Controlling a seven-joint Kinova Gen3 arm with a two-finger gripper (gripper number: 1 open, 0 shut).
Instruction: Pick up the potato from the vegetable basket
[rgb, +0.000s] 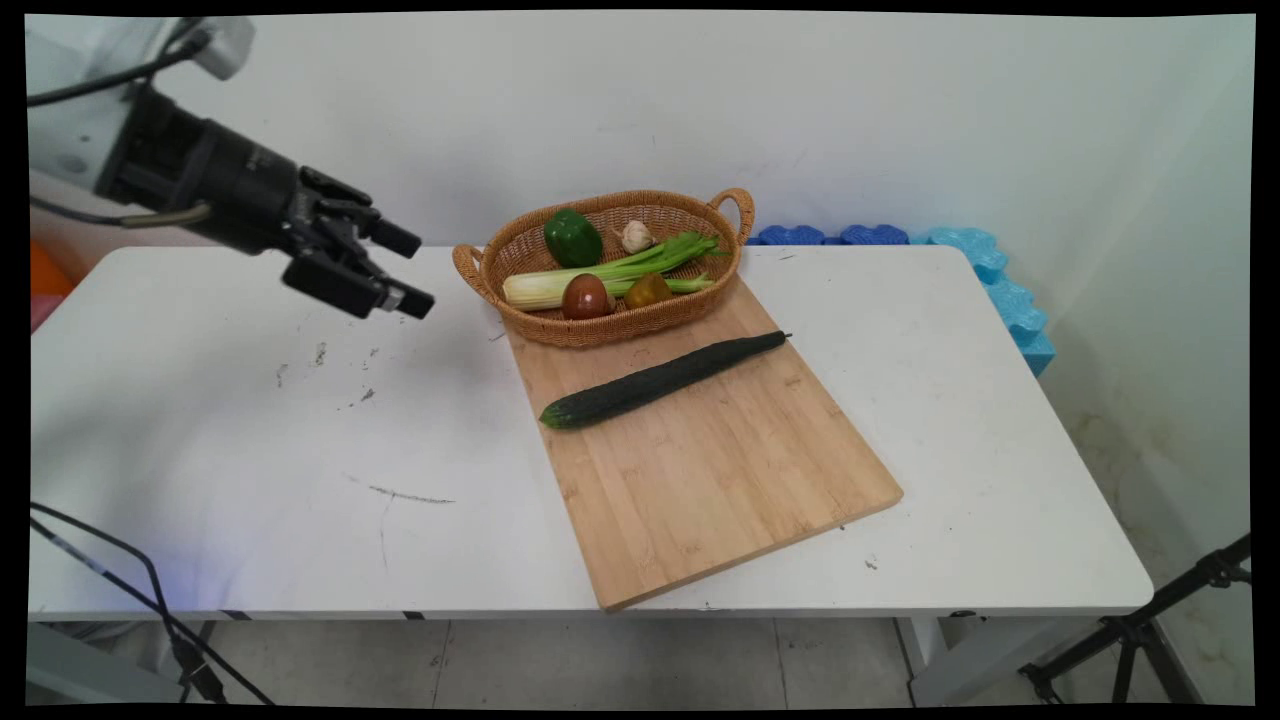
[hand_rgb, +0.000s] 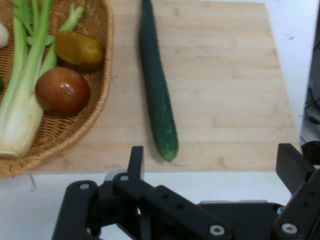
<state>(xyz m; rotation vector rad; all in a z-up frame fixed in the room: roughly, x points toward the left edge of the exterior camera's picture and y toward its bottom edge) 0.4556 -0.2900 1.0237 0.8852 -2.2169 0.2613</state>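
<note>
arm: white link, black wrist (rgb: 215, 185) | hand (rgb: 405, 270): black two-finger linkage, silver screws | cables: black

From the hand camera the basket (hand_rgb: 100, 95), celery (hand_rgb: 25, 90) and cucumber (hand_rgb: 156, 90) run off the frame's edges.
</note>
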